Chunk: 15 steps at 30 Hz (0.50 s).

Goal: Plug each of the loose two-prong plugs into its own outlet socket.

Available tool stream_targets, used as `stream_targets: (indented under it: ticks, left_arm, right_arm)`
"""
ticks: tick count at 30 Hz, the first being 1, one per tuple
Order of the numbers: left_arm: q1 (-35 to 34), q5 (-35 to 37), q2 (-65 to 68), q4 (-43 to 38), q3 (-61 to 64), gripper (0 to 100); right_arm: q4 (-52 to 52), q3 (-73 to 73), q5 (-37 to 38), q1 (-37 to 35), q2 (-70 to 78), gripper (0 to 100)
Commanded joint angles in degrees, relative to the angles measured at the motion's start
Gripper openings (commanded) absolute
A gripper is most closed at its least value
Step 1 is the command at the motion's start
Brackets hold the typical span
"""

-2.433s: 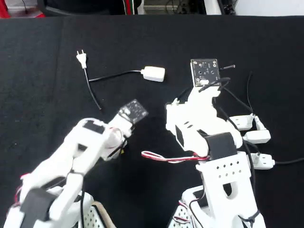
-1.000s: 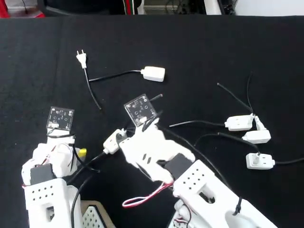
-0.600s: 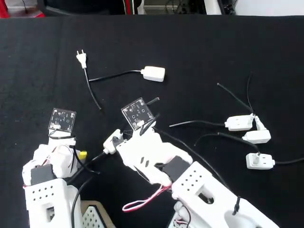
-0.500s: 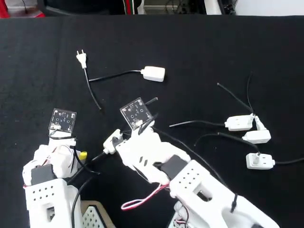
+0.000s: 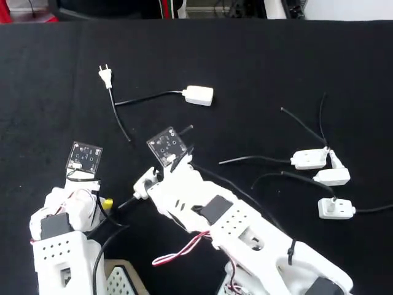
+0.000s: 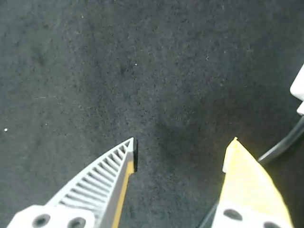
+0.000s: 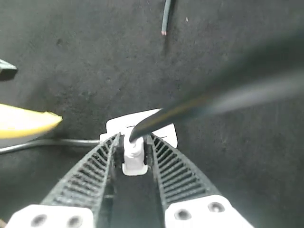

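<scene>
My right gripper [image 7: 134, 138] is shut on a small white plug [image 7: 134, 160] with a black cable. The plug's tip meets a flat white socket piece [image 7: 156, 124] lying on the black table. From above, this gripper [image 5: 146, 181] sits left of centre, close to my left arm. My left gripper [image 6: 183, 152] stands open over bare cloth, nothing between its fingers, near the table's front left [image 5: 103, 203]. A loose two-prong plug [image 5: 104, 75] lies at the far left, its cable ending loose on the cloth.
Three white sockets [image 5: 310, 158] [image 5: 332, 177] [image 5: 335, 208] with black cables lie grouped at the right. A short black cable [image 5: 245, 200] sticks out from the held plug past my right gripper. My left gripper's yellow finger [image 7: 26, 123] is near the held plug.
My right arm swung from the right-hand sockets over to the left with the plug and cable, and keeps edging left. My left arm drew back to the front left.
</scene>
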Motion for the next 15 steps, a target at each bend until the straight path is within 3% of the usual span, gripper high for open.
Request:
stream_targets:
  ticks: [1,15]
  left_arm:
    - [-0.4,-0.3,-0.4,-0.1,-0.5,30]
    - [-0.4,-0.4,-0.4,0.1,-0.5,30]
  right_arm:
    - [-4.0,-1.8,2.0,2.0,0.1,1.1]
    - [-15.6,5.6,10.4,3.0,0.2,1.1]
